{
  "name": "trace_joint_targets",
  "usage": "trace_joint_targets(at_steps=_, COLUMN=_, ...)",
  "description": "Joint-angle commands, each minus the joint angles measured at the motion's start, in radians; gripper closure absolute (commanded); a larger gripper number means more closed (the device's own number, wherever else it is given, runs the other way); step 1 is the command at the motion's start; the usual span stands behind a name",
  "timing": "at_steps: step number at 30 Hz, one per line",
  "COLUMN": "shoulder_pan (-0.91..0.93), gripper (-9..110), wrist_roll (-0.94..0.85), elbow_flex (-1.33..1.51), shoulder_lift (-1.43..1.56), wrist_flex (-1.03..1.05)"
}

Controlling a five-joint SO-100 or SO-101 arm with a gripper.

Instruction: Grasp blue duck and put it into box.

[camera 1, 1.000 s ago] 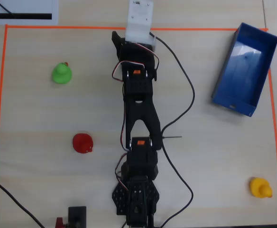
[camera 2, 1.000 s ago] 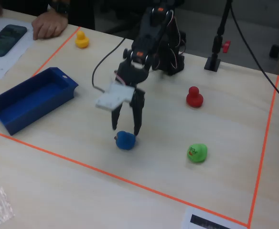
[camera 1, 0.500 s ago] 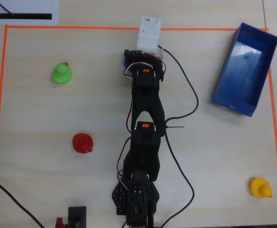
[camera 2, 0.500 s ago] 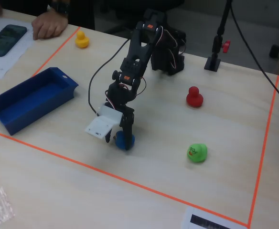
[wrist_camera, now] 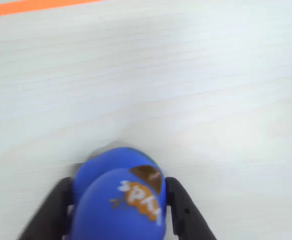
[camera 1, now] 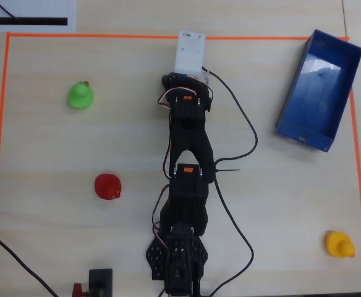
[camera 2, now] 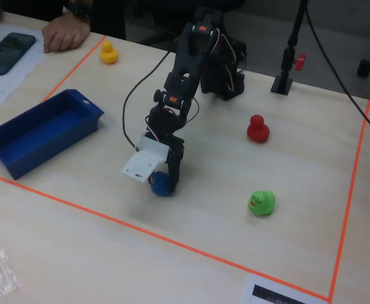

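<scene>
The blue duck [wrist_camera: 121, 200] sits between my gripper's [wrist_camera: 118, 182] two black fingers in the wrist view, and both fingers press its sides. In the fixed view the duck [camera 2: 160, 185] is at the table surface under the gripper [camera 2: 167, 180], near the front tape line; I cannot tell whether it is lifted. In the overhead view the white wrist block [camera 1: 190, 52] hides both duck and jaws. The deep-blue box [camera 1: 290, 93] lies empty at the right of the overhead view, and at the left of the fixed view [camera 2: 52, 147], well apart from the gripper.
A green duck [camera 2: 261, 202], a red duck [camera 2: 257, 128] and a yellow duck [camera 2: 109, 52] stand on the table. Orange tape [camera 2: 172, 244] marks the work area. A black stand [camera 2: 286, 76] is at the back. A person's hand [camera 2: 64, 35] rests at the far left corner.
</scene>
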Motion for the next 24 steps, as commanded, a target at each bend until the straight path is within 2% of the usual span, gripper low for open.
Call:
trace_joint_targets(at_steps=1, shoulder_pan=0.008, gripper=101, wrist_roll=0.008, elbow_flex=-0.015, shoulder_lift=0.064, wrist_flex=-0.003)
trace_joint_targets(at_steps=6, shoulder_pan=0.041, gripper=101, wrist_roll=0.104, elbow_flex=-0.091, shoulder_lift=0.129, wrist_flex=0.061)
trace_joint_targets(at_steps=10, shoulder_pan=0.143, gripper=101, wrist_roll=0.199, elbow_flex=-0.433, shoulder_lift=0.140, wrist_flex=0.288)
trace_joint_targets(at_steps=14, shoulder_pan=0.316, gripper=101, wrist_roll=0.156, elbow_flex=-0.873, shoulder_lift=-0.055, wrist_flex=0.460)
trace_joint_targets(at_steps=17, shoulder_pan=0.468, gripper=101, wrist_roll=0.126, elbow_flex=-1.092, shoulder_lift=-0.184, wrist_flex=0.497)
trace_joint_targets(at_steps=20, shoulder_pan=0.604, gripper=101, wrist_roll=0.080, elbow_flex=-1.269, shoulder_lift=-0.319, wrist_flex=0.554)
trace_joint_targets(at_steps=24, shoulder_pan=0.727, gripper=101, wrist_roll=0.037, elbow_flex=-1.368, shoulder_lift=-0.449, wrist_flex=0.522)
